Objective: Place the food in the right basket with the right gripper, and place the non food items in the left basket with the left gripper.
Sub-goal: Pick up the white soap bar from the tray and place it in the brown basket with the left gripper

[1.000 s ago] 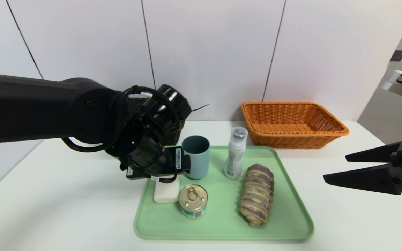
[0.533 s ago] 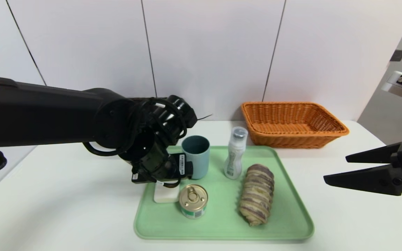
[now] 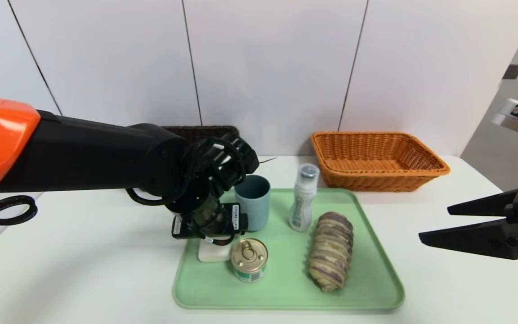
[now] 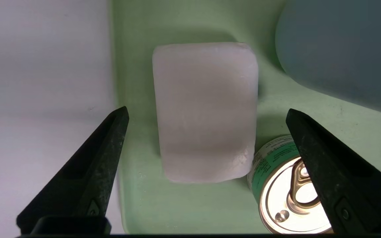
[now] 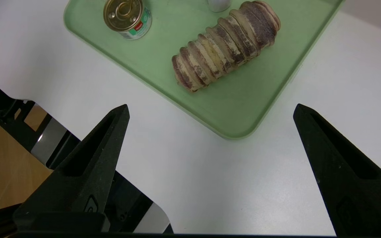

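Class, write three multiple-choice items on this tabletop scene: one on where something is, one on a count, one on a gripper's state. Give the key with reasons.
1. Where is the soap?
A. In the orange basket
B. On the green tray, beside the can
C. Inside the cup

2. How many things are on the tray?
A. Three
B. Five
C. Seven

3. What is the left gripper doing?
A. Open, above the soap
B. Shut on the can
C. Holding the bottle

Key:
1 B: the left wrist view shows the soap on the tray, next to the can.
2 B: soap, can, cup, bottle and bread roll.
3 A: its fingers stand wide apart, one on either side of the soap, gripping nothing.

The right gripper hangs open right of the tray.
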